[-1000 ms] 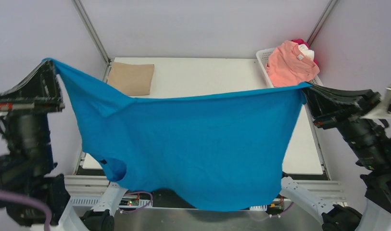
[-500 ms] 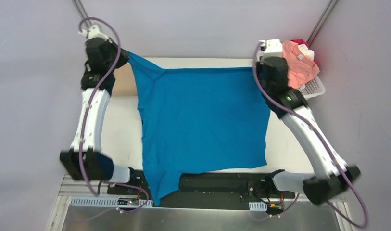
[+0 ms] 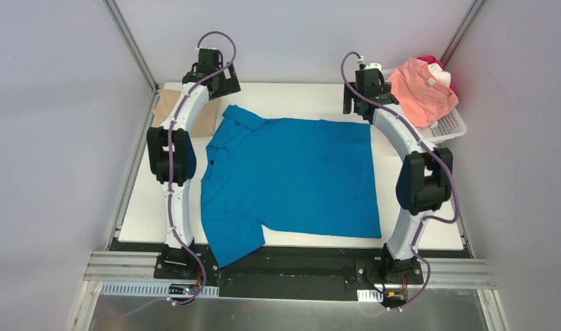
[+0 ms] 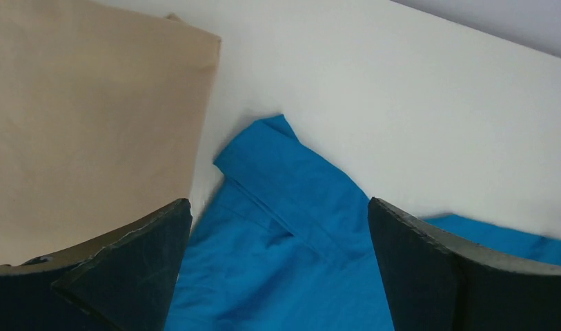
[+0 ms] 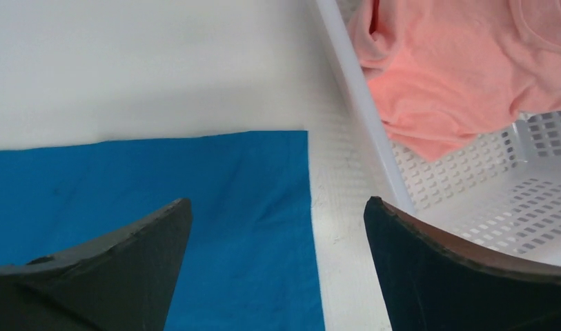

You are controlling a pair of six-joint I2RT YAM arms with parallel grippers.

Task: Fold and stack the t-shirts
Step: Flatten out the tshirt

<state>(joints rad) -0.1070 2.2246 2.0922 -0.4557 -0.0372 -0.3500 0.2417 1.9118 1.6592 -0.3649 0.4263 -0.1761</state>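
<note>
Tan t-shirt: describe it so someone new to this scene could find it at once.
On the white table, look to the far-left corner. The tan t-shirt lies there, next to the spread blue t-shirt. It alone is folded into a flat rectangle; the rest lie open or heaped in the white basket.

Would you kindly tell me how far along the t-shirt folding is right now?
Done: one tan shirt lies folded at the far left corner. In hand: the blue shirt lies spread flat and unfolded, with the left hand and right hand open above its far corners, holding nothing. Left: fold and stack the blue one, then the pink shirt and the others piled in the basket.
</note>
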